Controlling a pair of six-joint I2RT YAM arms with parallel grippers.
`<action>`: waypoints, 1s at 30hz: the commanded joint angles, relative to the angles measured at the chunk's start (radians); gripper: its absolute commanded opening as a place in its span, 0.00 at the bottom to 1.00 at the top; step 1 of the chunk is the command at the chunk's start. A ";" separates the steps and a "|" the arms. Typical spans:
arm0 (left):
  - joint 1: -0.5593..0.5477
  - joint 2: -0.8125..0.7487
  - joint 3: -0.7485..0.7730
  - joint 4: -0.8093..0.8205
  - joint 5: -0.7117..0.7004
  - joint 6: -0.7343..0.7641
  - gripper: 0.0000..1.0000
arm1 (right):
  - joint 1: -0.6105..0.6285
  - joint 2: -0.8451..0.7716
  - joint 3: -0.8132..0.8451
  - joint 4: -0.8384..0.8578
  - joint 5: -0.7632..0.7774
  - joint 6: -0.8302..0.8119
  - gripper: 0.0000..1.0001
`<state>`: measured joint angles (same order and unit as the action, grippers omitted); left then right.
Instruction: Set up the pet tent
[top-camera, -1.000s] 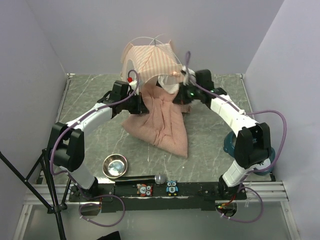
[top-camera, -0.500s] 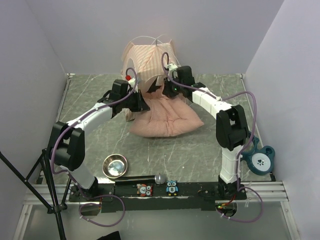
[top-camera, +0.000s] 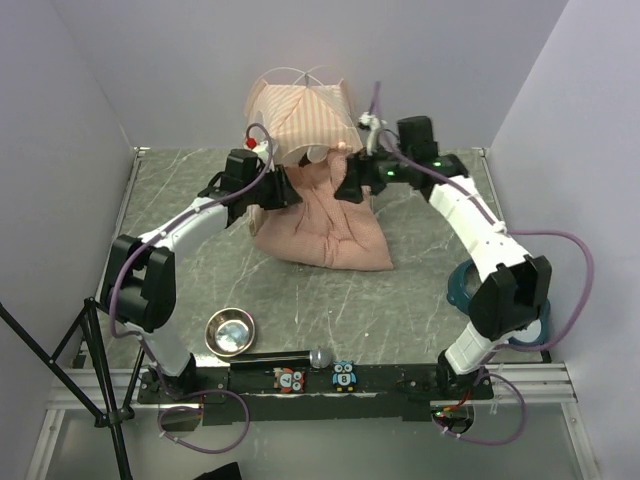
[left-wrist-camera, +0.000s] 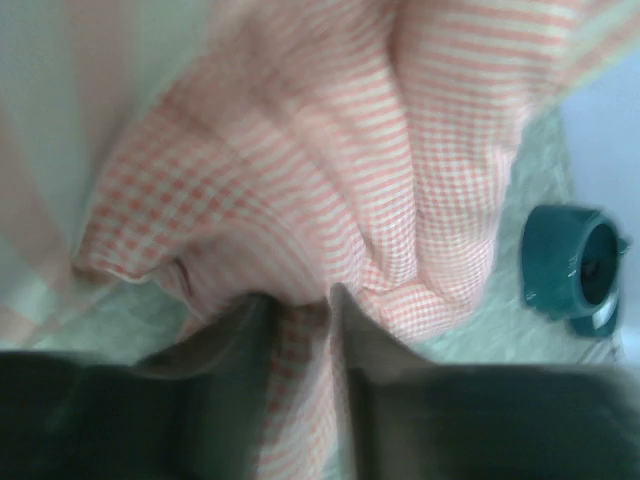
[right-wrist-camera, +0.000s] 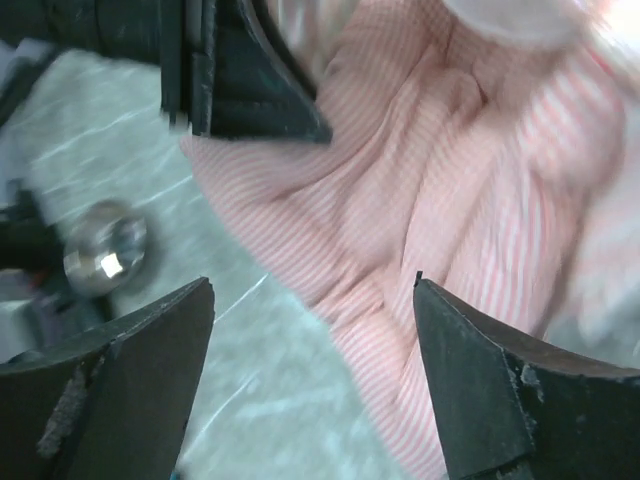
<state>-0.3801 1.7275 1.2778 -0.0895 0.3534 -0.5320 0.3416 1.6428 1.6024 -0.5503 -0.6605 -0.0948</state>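
Note:
The pet tent (top-camera: 300, 110) stands at the back of the table, pink-and-white striped, with thin white poles arching over its top. A pink cushion (top-camera: 325, 235) lies bunched in front of it. My left gripper (top-camera: 288, 190) is at the cushion's back left corner. In the left wrist view its jaws (left-wrist-camera: 300, 300) stand a little apart, with a fold of the cushion (left-wrist-camera: 330, 150) lying between them. My right gripper (top-camera: 345, 188) is at the cushion's back right. It (right-wrist-camera: 312, 285) is wide open, hanging over the cushion's edge (right-wrist-camera: 430, 170) with nothing in its grip.
A steel bowl (top-camera: 230, 331) sits front left. A teal bowl (top-camera: 462, 285) is partly hidden behind the right arm. A black-handled tool with a metal ball end (top-camera: 300, 357) lies by the near edge. Walls close in at the back and both sides.
Both grippers have opened and let the cushion go. The cushion, first draped long toward the front, now lies bunched before the tent. The right arm swung inward and back out.

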 joint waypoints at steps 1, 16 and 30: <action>-0.002 -0.095 0.042 -0.047 0.041 0.058 0.63 | -0.174 -0.012 -0.019 -0.335 -0.136 0.021 0.89; 0.122 -0.372 -0.239 -0.344 0.007 0.260 0.86 | -0.263 -0.077 -0.527 -0.163 -0.070 0.093 0.96; 0.101 -0.203 -0.410 -0.182 0.058 0.152 0.78 | -0.170 -0.027 -0.549 0.032 -0.108 0.207 0.39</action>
<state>-0.2592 1.4818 0.8482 -0.3908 0.3820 -0.3534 0.1509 1.6070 0.9966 -0.5934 -0.7177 0.0711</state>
